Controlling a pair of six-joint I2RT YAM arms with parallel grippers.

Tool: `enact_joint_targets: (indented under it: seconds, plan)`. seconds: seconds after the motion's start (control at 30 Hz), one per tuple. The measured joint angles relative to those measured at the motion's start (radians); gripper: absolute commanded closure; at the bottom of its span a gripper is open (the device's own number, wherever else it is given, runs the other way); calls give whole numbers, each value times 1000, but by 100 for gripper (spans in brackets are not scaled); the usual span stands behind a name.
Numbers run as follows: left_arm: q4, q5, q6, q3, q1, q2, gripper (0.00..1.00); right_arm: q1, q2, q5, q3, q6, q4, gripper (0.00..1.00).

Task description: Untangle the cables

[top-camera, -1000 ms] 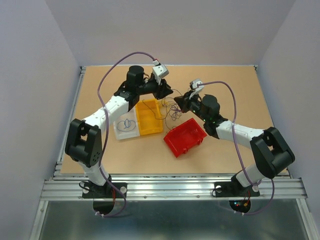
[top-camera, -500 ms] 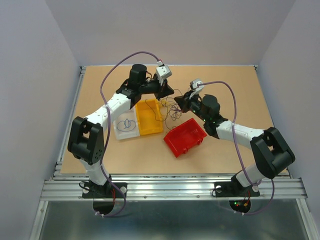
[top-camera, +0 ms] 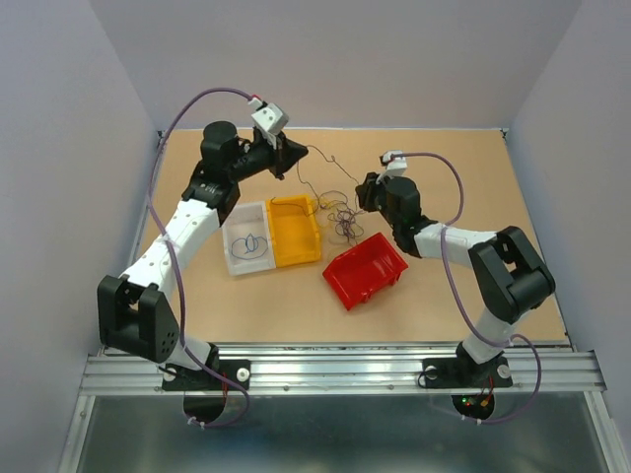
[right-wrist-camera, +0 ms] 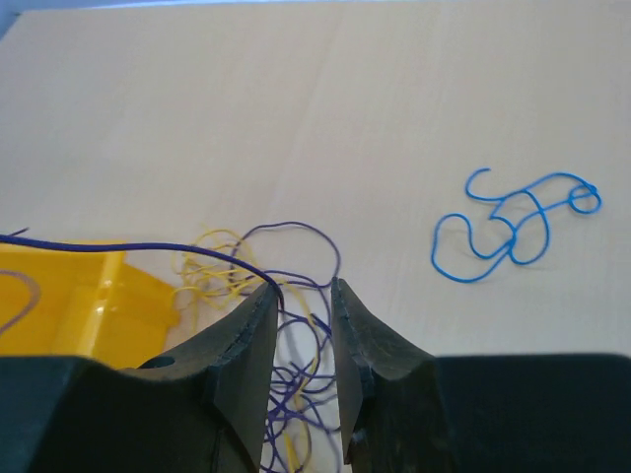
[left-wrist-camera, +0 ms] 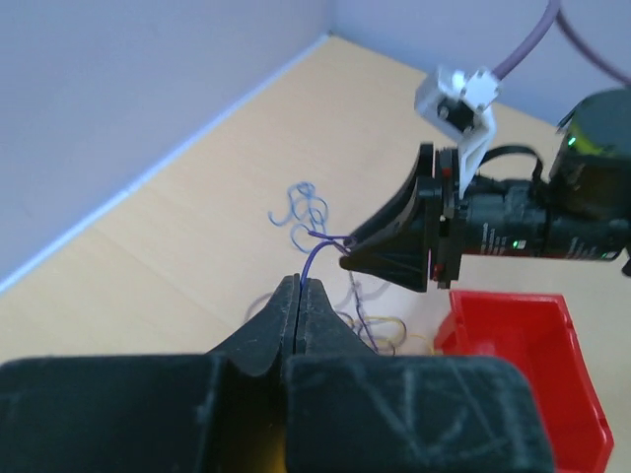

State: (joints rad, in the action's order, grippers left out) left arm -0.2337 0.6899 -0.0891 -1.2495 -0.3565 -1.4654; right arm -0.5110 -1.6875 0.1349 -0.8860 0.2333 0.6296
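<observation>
Your counter (top-camera: 444, 168) carries three containers near its middle: a red bin (top-camera: 365, 271), a yellow bin (top-camera: 294, 232) and a white tray (top-camera: 246, 246). The tray already holds a blue loop (top-camera: 253, 243), so these look like drop-off places for freed strands. The left claw (left-wrist-camera: 299, 288) sits raised toward the counter's far left, pressed together on a purple strand (left-wrist-camera: 314, 258). Holding it high and away seems meant to draw that strand out of the knot. The right claw (right-wrist-camera: 301, 291) hovers low over the cables (top-camera: 343, 219), its fingers (right-wrist-camera: 355, 325) a narrow gap apart with nothing clamped, probably to steady the bunch. That purple and yellow tangle lies between the yellow bin and the right claw. One blue wire (right-wrist-camera: 513, 222) lies apart from it, already free.
</observation>
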Motion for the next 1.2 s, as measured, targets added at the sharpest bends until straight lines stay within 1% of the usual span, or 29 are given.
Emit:
enact_joint_targets:
  seconds: [0.1,0.3,0.4,0.43,0.5,0.53,0.63,0.8,0.93,1.0,1.03,1.13,1.2]
  plan:
    - [-33,-9,20,0,39,46,100,46,-39,19,-22,43,-33,66]
    - [-37,-17,29,15,45,56,100,93,-43,56,-23,90,-69,68]
    - [-35,-30,36,29,47,56,100,102,-48,69,-26,106,-85,62]
    - [-35,-34,39,32,49,57,100,107,-52,68,-31,109,-91,56]
    - [-35,-39,43,34,51,57,100,113,-56,61,-34,110,-97,49]
    - [-35,-39,45,35,52,57,100,116,-56,42,-34,109,-101,42]
    - [-36,-39,46,35,58,57,100,122,-56,-25,-34,100,-95,27]
    - [-31,-39,45,35,58,57,100,124,-55,-148,-34,74,-72,24]
    - [-14,-34,46,35,58,57,100,124,-54,-297,-33,53,-43,15]
    - [-10,-24,46,35,58,57,100,124,-54,-390,-33,39,-19,14]
    - [-9,-13,47,35,59,57,100,123,-54,-463,-33,27,3,13]
    - [-9,3,51,35,60,57,100,99,-53,-566,-28,-10,50,16]
    - [-9,13,54,35,60,57,100,80,-50,-600,-24,-33,61,17]
